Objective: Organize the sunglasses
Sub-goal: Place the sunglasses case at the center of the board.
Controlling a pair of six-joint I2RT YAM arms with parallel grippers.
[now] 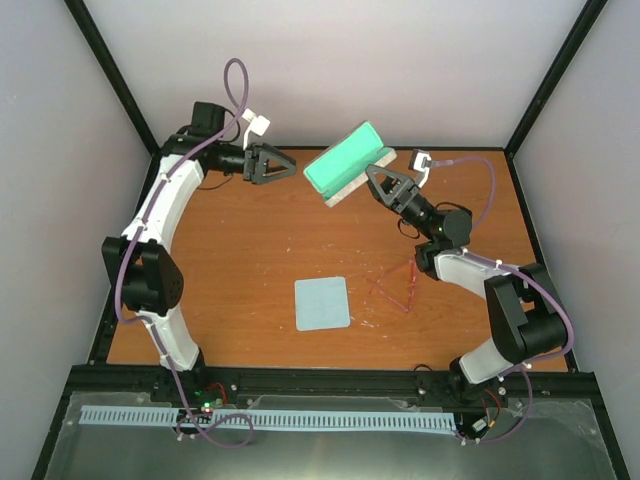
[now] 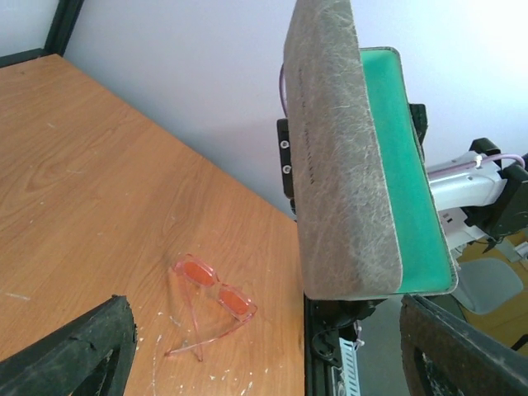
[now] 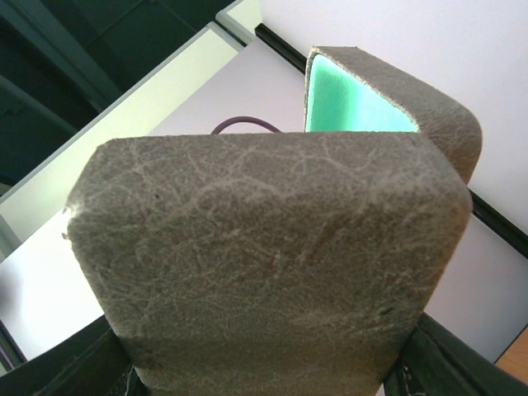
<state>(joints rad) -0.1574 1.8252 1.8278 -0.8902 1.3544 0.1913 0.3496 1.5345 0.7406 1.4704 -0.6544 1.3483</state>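
Note:
The red translucent sunglasses point(image 1: 397, 285) lie on the wooden table right of centre, arms unfolded; they also show in the left wrist view point(image 2: 210, 301). My right gripper point(image 1: 373, 180) is shut on one end of the grey case point(image 1: 350, 162), which is open with its teal lining showing, and holds it tilted at the back of the table. The case fills the right wrist view point(image 3: 272, 247) and stands before the left wrist camera point(image 2: 346, 165). My left gripper point(image 1: 284, 166) is open and empty, left of the case and apart from it.
A light blue square cloth point(image 1: 322, 303) lies flat near the table's middle front. Black frame posts and pale walls enclose the table point(image 1: 240, 250). The right arm's wrist hangs just above and right of the sunglasses.

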